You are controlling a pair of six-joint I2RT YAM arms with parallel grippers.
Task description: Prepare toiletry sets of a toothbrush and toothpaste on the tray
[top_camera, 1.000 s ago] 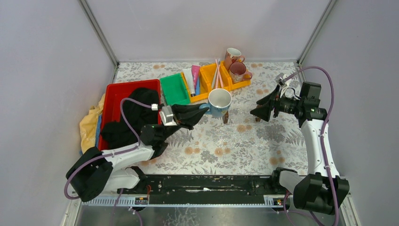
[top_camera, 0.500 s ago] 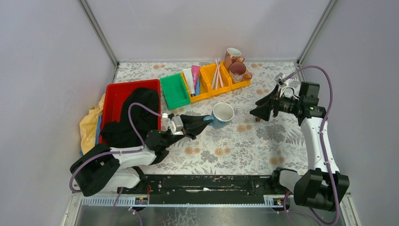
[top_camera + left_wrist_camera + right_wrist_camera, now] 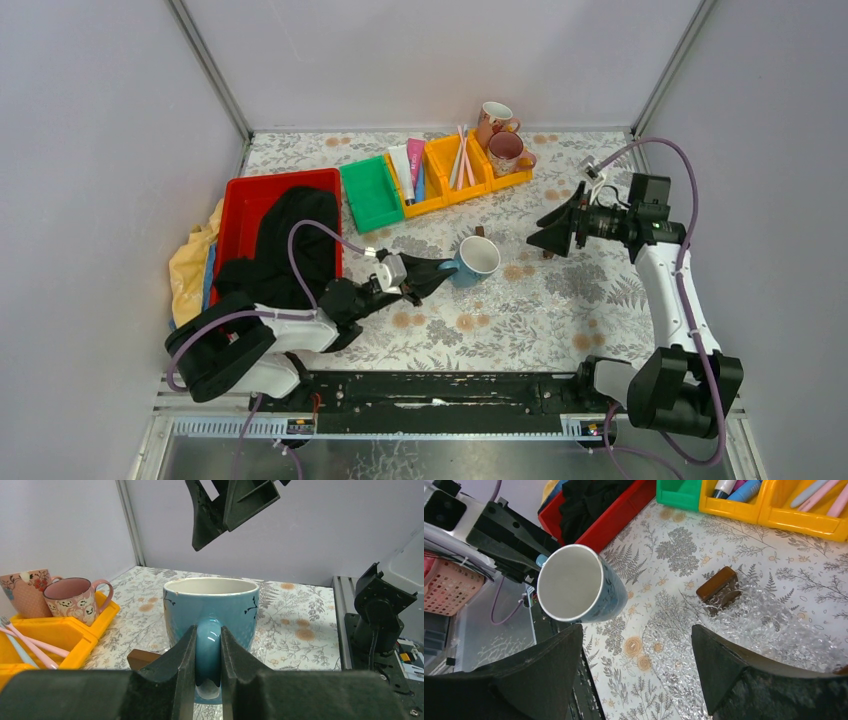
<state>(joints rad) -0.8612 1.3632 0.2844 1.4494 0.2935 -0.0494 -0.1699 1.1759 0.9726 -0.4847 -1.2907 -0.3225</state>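
The left tool (image 3: 207, 636) was clenched on the handle of the blue mug (image 3: 210, 604), one finger on each side of the loop, and held the cup near the middle of the worktop (image 3: 520, 320). Whether its base touched the surface could not be told, because the fingers hid it. The right tool (image 3: 638, 630) hung released, its jaws wide apart, looking down on the mug and on a small brown block (image 3: 719, 586) just beside it. The step in hand looked like passing the mug to the right tool. Doing that well would call for keeping the rim level, since a grip on the handle alone lets the cup swing. It would also call for a path clear of the block and a firm hold by the right tool before the left fingers let go. The toothbrushes (image 3: 461, 155) lay together in one compartment of the yellow bin (image 3: 515, 180) at the far side, and the toothpaste tubes (image 3: 410, 165) lay in the compartment next to it, beside a green bin (image 3: 370, 195). No set had been made up yet. A red tray (image 3: 235, 215) on the left held a black cloth (image 3: 285, 240). The worktop wore a leaf-and-flower print under a glossy, dimpled film that would probably let a mug slide. Plain pale walls closed the space in on three sides.
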